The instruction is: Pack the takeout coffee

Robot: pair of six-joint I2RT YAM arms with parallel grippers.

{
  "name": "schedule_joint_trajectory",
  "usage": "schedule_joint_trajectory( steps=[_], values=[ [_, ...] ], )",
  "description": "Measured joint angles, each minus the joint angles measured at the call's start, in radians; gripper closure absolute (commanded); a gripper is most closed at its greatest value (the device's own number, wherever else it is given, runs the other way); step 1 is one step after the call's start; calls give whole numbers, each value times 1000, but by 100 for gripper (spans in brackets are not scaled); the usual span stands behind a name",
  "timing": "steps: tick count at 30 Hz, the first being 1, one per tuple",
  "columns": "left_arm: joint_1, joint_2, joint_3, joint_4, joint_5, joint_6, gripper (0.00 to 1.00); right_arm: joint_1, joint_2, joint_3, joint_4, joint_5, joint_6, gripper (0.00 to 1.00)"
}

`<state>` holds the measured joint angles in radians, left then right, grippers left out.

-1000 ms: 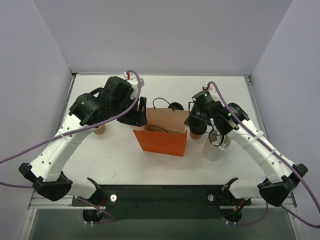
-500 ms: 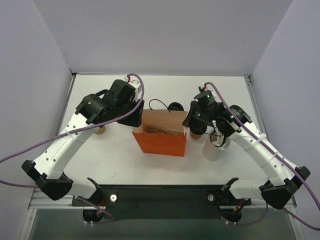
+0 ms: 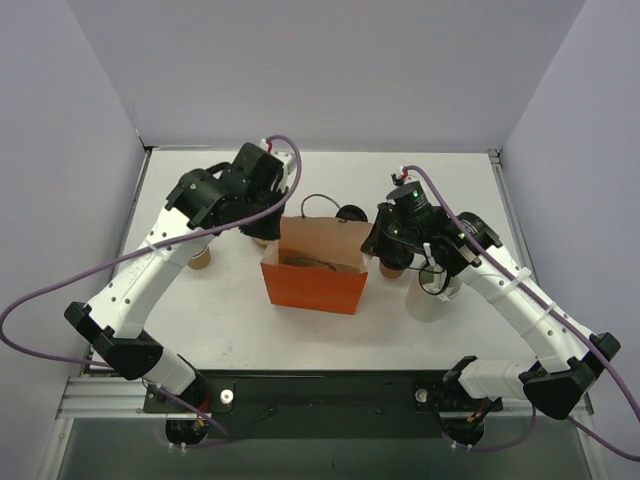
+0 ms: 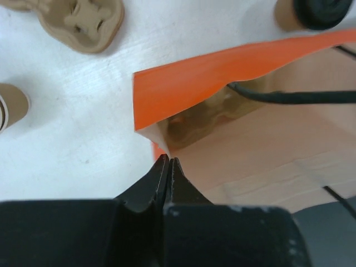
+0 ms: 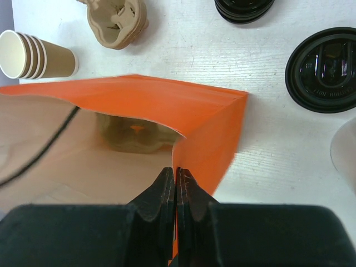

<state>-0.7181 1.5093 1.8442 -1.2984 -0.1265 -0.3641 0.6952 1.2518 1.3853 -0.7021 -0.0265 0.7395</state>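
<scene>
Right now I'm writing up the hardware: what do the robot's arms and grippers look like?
Both the left arm and right arm have white link shells with black joint housings. A purple cable trails along each. A green light glows on the right wrist. The left gripper and right gripper have black, tapered fingers.

takeout coffee (image 4: 314,11), white cup (image 5: 346,153) cropped (frame edges)

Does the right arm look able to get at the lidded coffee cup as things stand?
Probably not yet: the right tool is shut on the orange bag's rim, so it is occupied. The lidded coffee cup stands beside the bag with bare table between, so after letting go the way looks free.
</scene>
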Motion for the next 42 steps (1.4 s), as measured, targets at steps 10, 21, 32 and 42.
schedule_joint_trajectory(
  steps=[10, 21, 32, 42],
  values=[
    [11, 30, 200, -53, 79, -78, 100, -16, -5, -102, 48, -8, 53, 100],
    [30, 23, 105, -43, 82, -92, 100, 5, -4, -95, 86, 18, 76, 100],
    [52, 27, 172, -75, 72, -123, 100, -8, -9, -86, 74, 31, 82, 100],
    [51, 127, 349, -63, 62, -123, 100, -8, -6, -66, 64, 34, 82, 100]
  ],
)
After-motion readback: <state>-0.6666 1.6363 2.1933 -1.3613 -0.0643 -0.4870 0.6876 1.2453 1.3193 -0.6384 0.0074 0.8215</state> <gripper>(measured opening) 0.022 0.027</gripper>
